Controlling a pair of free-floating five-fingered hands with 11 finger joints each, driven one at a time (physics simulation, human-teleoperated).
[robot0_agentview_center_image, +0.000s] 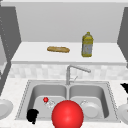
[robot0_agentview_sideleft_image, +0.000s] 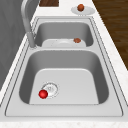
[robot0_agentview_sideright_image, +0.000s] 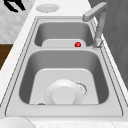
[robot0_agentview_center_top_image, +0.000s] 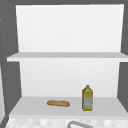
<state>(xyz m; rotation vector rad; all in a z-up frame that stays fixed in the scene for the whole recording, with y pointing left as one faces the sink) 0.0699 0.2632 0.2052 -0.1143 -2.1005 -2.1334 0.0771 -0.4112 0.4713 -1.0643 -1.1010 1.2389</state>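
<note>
The left hand (robot0_agentview_center_image: 32, 115) hung at the front rim of the sink (robot0_agentview_center_image: 25, 92), over the left basin; whether its fingers were apart or curled could not be told. Nearest it, the small red ball (robot0_agentview_center_image: 45, 99) lay on the basin floor, touching the drain (robot0_agentview_sideleft_image: 50, 89). Any grasp there would probably have needed a steep descent past the rim, with the fingers closing from both sides, as the ball would likely roll. The right hand (robot0_agentview_center_image: 125, 87) hung at the right edge, its fingers unreadable.

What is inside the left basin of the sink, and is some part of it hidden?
In the left basin a small red ball lies beside the round drain. In the front view the left hand and a big red ball cover the basin's front edge.
</note>
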